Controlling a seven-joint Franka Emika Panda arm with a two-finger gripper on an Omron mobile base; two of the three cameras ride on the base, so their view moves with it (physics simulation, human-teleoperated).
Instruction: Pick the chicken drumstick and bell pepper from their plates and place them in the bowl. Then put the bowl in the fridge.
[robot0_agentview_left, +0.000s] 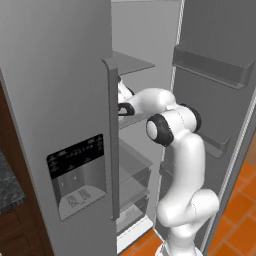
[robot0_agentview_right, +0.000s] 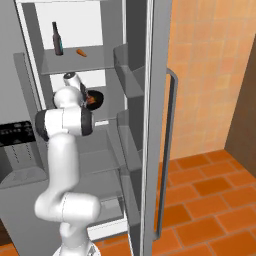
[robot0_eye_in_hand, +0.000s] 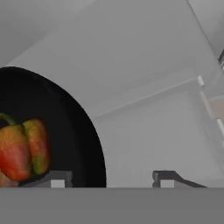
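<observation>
- Claw (robot0_eye_in_hand: 105, 180) stands spread inside the fridge (robot0_agentview_left: 55, 100), its two dark fingertips apart with the rim of the bowl (robot0_eye_in_hand: 74, 127) passing between them; nothing looks pinched, so I judge it released rather than grasping.
- Black bowl rests on a middle shelf (robot0_agentview_right: 107, 116) of the fridge, toward the shelf's front edge, just beyond the arm's wrist in the right base view.
- Bell pepper (robot0_eye_in_hand: 22, 151) lies inside the bowl, red-orange with a green patch and stem. A sliver of something paler shows beneath it at the picture's lower left corner; whether that is the chicken drumstick cannot be told.
- Progress, as a judgement: the loading of the bowl appears done at least for the pepper, and the bowl is already in the fridge. What is left seems to be drawing the arm back out; the task does not ask for the door to be closed.
- Around it: on the shelf above stand a dark bottle (robot0_agentview_right: 58, 39) near the left edge and a small orange item (robot0_agentview_right: 81, 52), perhaps a carrot, toward the middle, both well apart from the bowl.
- In the way: the open door with its bins (robot0_agentview_right: 131, 75) hangs close on the arm's right, and the closed dispenser door's edge (robot0_agentview_left: 113, 140) on its left, so the elbow has a narrow gap to retreat through.
- Lifting the claw carelessly could catch the bowl's rim and drag it off the shelf front.
</observation>
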